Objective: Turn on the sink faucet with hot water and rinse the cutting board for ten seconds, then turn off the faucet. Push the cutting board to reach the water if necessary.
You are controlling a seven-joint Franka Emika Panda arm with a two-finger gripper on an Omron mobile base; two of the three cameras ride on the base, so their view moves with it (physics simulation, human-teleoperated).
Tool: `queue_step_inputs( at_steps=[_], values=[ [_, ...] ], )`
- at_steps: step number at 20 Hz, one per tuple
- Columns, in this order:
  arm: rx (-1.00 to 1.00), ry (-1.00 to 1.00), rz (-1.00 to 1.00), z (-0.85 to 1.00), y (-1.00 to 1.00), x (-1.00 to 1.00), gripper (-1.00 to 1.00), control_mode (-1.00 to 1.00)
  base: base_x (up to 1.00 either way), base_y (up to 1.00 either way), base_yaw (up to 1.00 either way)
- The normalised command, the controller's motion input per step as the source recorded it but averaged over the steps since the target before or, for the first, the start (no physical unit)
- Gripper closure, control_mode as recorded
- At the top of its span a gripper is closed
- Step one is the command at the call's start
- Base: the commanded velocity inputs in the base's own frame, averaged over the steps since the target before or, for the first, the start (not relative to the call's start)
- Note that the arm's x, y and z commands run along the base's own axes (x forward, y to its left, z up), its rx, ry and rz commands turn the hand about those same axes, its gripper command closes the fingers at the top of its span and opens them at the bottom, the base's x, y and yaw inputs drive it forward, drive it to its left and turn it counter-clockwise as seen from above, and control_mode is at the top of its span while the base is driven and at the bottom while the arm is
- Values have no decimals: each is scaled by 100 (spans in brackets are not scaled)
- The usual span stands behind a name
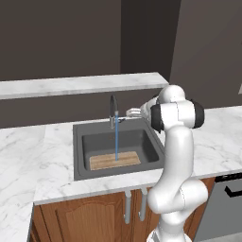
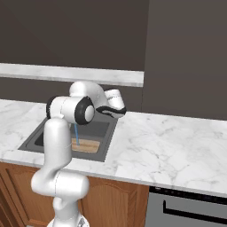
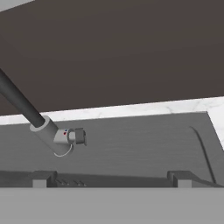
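The sink faucet [image 1: 113, 109] stands at the back of the sink [image 1: 78, 151], and the water [image 1: 116, 141] falls from it in a thin blue stream. That stream lands on the cutting board [image 1: 115, 160], which lies flat at the front of the basin. My gripper [image 1: 130, 113] hovers just right of the faucet at its lower stem, open and holding nothing. In the hand view the fingertips [image 3: 43, 178] stand wide apart, and the faucet's base with its small lever [image 3: 78, 136] lies ahead to the left. The right base view shows the water [image 2: 76, 132] and the board [image 2: 87, 145] beside my arm.
White marble counter [image 1: 28, 146] surrounds the sink, with a raised marble ledge [image 1: 71, 85] and a dark wall behind. Wooden cabinet doors [image 1: 94, 217] sit below. A dishwasher front [image 2: 190, 208] is under the counter to the right.
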Motion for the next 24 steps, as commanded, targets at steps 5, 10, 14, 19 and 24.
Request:
queue_step_inputs(
  at_steps=[5,10,14,19,24],
  values=[
    [0,0,0,0,0,0,-100,-100,0,0,0],
    [0,0,0,0,0,0,-100,-100,0,0,0],
    [0,0,0,0,0,0,-100,-100,0,0,0],
    [0,0,0,0,0,0,-100,-100,0,0,0],
    [0,0,0,0,0,0,-100,-100,0,0,0]
  ],
)
